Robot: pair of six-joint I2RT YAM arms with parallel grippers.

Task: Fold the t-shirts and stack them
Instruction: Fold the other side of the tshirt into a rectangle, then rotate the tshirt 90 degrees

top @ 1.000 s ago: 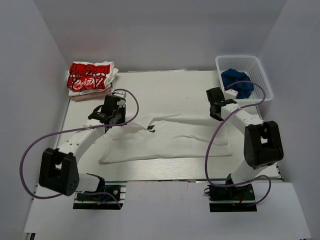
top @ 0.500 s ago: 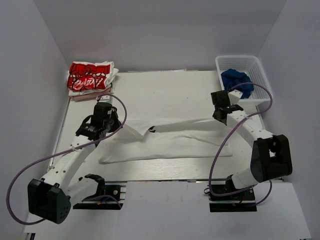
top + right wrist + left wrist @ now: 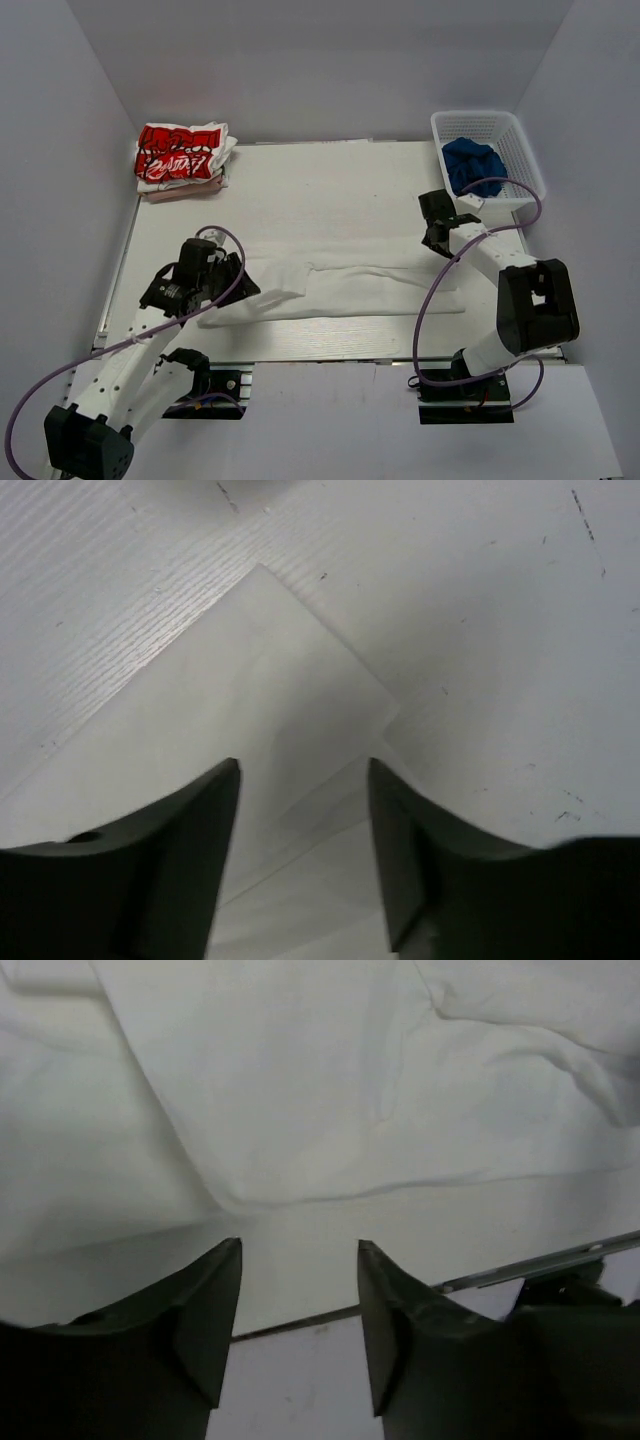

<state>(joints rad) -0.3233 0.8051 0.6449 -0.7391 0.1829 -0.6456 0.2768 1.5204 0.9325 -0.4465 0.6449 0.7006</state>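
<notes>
Plain white t-shirt (image 3: 350, 285): lies on the desk (image 3: 330, 190) as a long flat band running left to right, closer to the near edge than the far one. It looks doubled lengthwise, with a layered corner showing in the right wrist view.

Left gripper (image 3: 299, 1260): fingers apart, nothing between them, low over the band's left end by the near edge.
Right gripper (image 3: 303, 780): fingers apart, empty, above the band's far right corner.

Printed t-shirt (image 3: 178, 152): folded, in the far left corner, on top of something pale that I can't identify.

Basket (image 3: 528, 170): far right corner, with a blue cloth (image 3: 472, 165) inside.

Progress, as judged: one tee is folded and put away, and the white one has its first lengthwise fold.

Left to do:
- cross-folds to shorten the band into a packet
- carry it onto the printed tee

Roughly midway.
</notes>
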